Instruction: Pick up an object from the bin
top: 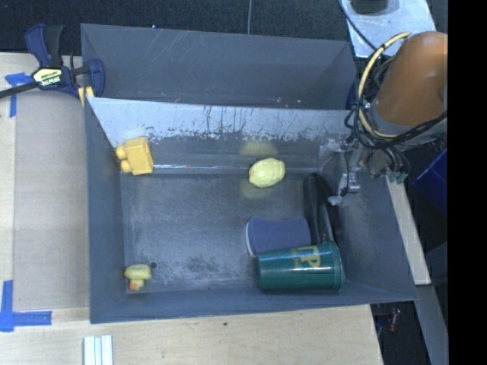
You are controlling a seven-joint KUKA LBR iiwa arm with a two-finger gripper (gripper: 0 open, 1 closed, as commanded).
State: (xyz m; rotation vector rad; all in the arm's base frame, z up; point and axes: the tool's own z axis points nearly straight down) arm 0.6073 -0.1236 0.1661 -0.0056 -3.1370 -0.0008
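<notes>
The green can (pixel 298 268) hides the blue pad's (pixel 278 233) lower edge and corner.

The grey metal bin (pixel 190 219) is carrying six loose things on its floor. A yellow block (pixel 132 157) is sitting in the far left corner. A pale yellow lump (pixel 266 172) is resting near the back wall. A small yellow toy (pixel 138 276) is lying in the near left corner. A dark green can (pixel 298 268) is lying on its side against a blue-grey pad (pixel 278 234), with a long black object (pixel 316 202) lying just beside the pad.
</notes>
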